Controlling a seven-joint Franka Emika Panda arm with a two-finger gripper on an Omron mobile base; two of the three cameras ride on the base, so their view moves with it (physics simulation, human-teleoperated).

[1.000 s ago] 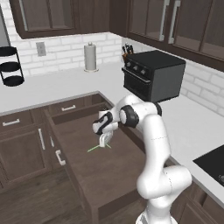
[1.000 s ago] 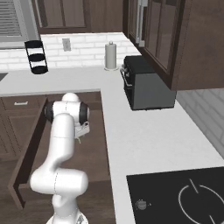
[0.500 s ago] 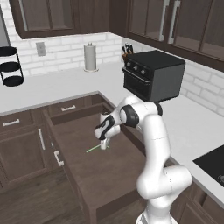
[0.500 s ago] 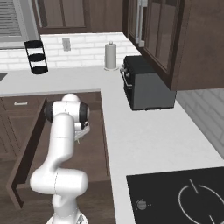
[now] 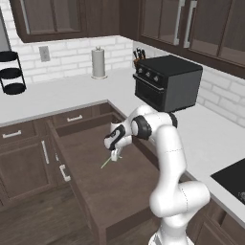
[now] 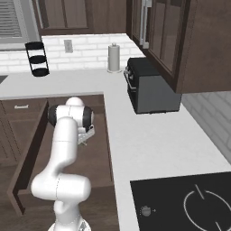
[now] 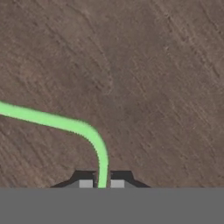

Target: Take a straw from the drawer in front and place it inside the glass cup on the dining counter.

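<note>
Your pincer [image 7: 101, 183] is pinched on one end of the green straw [image 7: 65, 124], which trails toward 9 o'clock in the hand view, low over the floor of the open drawer [image 5: 119, 191]. Lift it straight up, slowly, clearing the drawer walls before you turn away, because the thin straw could slip or pivot in so narrow a pinch.

Glossy white arm [image 5: 167, 143], rounded tube-like links, dark grey rings at the joints, bulbous white base. Small white-and-dark gripper [image 5: 115, 154], two short dark fingertips with pale pads [image 7: 85, 183].
</note>
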